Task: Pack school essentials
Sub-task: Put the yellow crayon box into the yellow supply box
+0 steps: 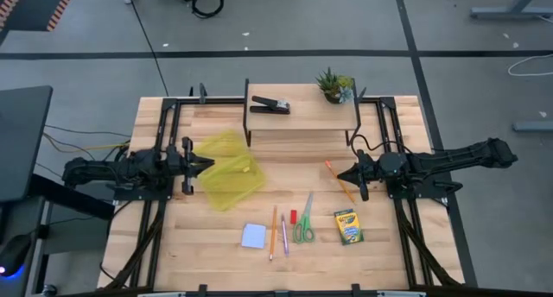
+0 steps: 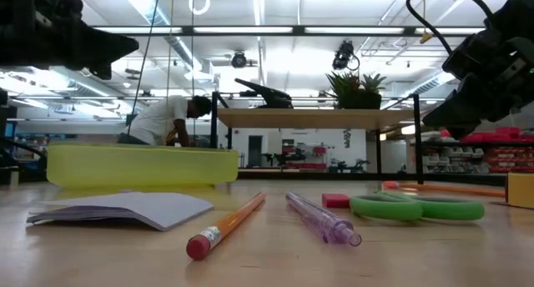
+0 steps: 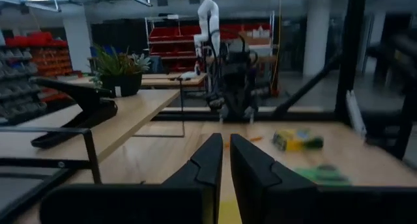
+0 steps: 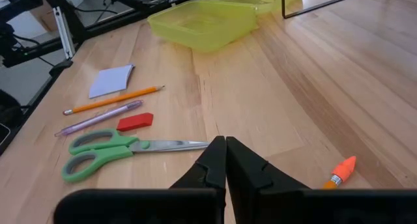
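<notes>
Spanning the whole scene, wooden bench (image 1: 380, 172), two dark arms reaching in level from opposite sides, wrists pointed toward each other.

Left arm: stretched high over the bench edge, its left tool (image 1: 205, 166) well above the rim of the yellow-green box. Fingers (image 3: 208, 165) nearly pressed together, only a thin slit between them, holding nothing that can be seen.

Right arm: stretched inward likewise, right tool (image 1: 346, 173) raised above the bench. Fingers (image 4: 212, 159) pressed together, empty.

Riser shelf (image 1: 302, 117): on the far side of the bench, beyond both tools; carries a black stapler (image 1: 270, 105) and a small potted plant (image 1: 333, 84).

Yellow-green box (image 1: 229, 178): translucent, open, two halves lying side by side, directly ahead of the left tool.

Crayon box (image 1: 347, 226): flat on the bench, on the near side of the right tool.

Green-handled scissors (image 4: 117, 149): flat, blades pointing toward the right tool.

Pale blue notepad (image 1: 253, 236): flat, nearest the front edge, between the two tools and nearer the left.

Orange pencil (image 1: 340, 182): lying just beside the right tool, below it. A second orange pencil (image 1: 273, 232) lies beside the notepad.

Pink pen (image 4: 98, 118): alongside that second pencil.

Red eraser (image 4: 135, 122): between pen and scissors, apart from both.
</notes>
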Controlling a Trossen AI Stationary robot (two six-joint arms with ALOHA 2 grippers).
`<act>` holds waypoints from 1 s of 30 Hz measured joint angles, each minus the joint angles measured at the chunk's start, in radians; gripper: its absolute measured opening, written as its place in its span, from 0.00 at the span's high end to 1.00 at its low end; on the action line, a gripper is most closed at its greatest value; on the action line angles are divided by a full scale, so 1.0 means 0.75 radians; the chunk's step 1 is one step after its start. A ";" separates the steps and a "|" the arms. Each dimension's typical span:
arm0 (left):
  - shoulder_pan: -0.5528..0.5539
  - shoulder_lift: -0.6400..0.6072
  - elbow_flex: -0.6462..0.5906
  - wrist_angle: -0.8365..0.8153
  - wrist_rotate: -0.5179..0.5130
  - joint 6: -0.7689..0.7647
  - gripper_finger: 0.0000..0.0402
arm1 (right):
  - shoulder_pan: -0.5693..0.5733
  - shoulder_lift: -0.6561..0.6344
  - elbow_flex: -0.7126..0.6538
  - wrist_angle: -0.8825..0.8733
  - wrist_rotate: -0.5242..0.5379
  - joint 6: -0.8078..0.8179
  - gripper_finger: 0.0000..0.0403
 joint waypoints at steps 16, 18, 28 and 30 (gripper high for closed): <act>0.003 0.000 0.000 0.136 -0.001 -0.279 0.91 | 0.000 0.000 0.000 0.001 0.004 0.000 0.96; 0.003 -0.001 0.000 0.182 -0.002 -0.410 0.90 | 0.000 0.000 0.000 0.001 0.005 0.000 0.96; 0.003 -0.001 0.000 0.375 -0.004 -0.756 0.93 | -0.001 0.000 0.000 0.322 0.071 0.581 0.96; 0.003 -0.001 0.000 0.372 -0.005 -0.815 0.92 | -0.001 0.000 0.000 0.349 0.112 0.702 0.96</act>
